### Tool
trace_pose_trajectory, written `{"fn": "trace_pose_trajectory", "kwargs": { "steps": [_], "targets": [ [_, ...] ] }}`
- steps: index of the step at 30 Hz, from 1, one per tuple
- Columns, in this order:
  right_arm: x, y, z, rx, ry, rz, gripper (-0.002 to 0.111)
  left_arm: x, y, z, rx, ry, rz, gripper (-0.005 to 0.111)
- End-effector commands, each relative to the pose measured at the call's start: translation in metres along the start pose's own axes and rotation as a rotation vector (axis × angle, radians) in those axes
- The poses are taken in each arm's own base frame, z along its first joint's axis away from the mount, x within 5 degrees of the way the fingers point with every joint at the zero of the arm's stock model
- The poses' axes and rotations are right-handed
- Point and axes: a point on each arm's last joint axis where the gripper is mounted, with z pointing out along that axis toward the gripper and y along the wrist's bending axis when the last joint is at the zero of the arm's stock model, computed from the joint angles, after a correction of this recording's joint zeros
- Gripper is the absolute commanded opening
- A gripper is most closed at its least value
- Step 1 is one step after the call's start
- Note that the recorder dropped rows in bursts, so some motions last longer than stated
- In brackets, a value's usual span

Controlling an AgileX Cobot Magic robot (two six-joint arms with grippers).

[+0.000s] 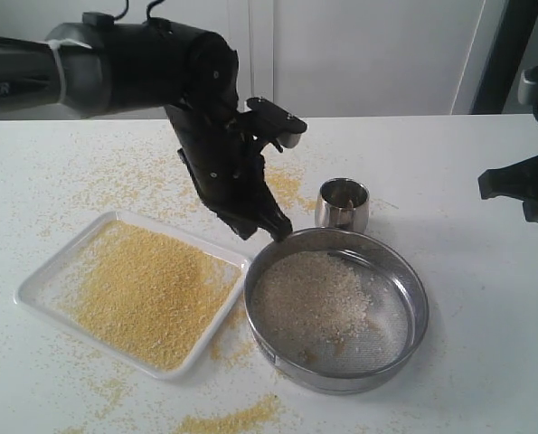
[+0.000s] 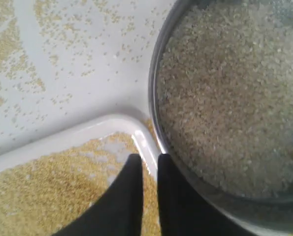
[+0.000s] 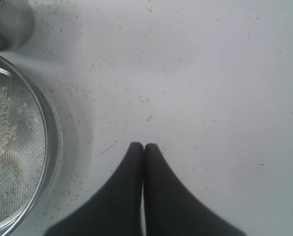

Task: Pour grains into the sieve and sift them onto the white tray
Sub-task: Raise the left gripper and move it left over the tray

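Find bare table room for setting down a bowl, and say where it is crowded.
Free: bare table right of the sieve, toward the right claw. Crowded: the gap between white tray and sieve, where the left claw sits.

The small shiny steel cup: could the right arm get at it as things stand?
Probably yes: only bare white tabletop lies between the right gripper and the small shiny steel cup, though its jaws are shut.

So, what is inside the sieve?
Whitish grains lie on the sieve's mesh, with bare mesh beside them. The mesh under the grains is covered.
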Motion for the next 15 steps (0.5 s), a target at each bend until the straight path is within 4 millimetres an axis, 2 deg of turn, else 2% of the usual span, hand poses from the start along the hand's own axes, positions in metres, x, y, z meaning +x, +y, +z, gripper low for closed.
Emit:
{"fn": "trace_pose_trajectory", "kwargs": {
  "steps": [1,8,10,15],
  "targets": [
    [-0.001,0.000,-0.002,0.001,-0.017,0.003,0.000,0.013,0.003,-0.024,-0.041,0.075,0.051,0.000],
    [-0.001,0.000,-0.002,0.001,-0.017,0.003,0.000,0.035,0.010,-0.044,-0.058,0.166,0.038,0.000],
    [-0.001,0.000,-0.002,0.001,-0.017,0.003,0.000,0.048,0.015,-0.051,-0.042,0.176,-0.008,0.000],
    [-0.001,0.000,-0.002,0.001,-0.017,0.003,0.000,0.081,0.006,-0.076,-0.033,0.184,-0.045,0.000]
  ]
}}
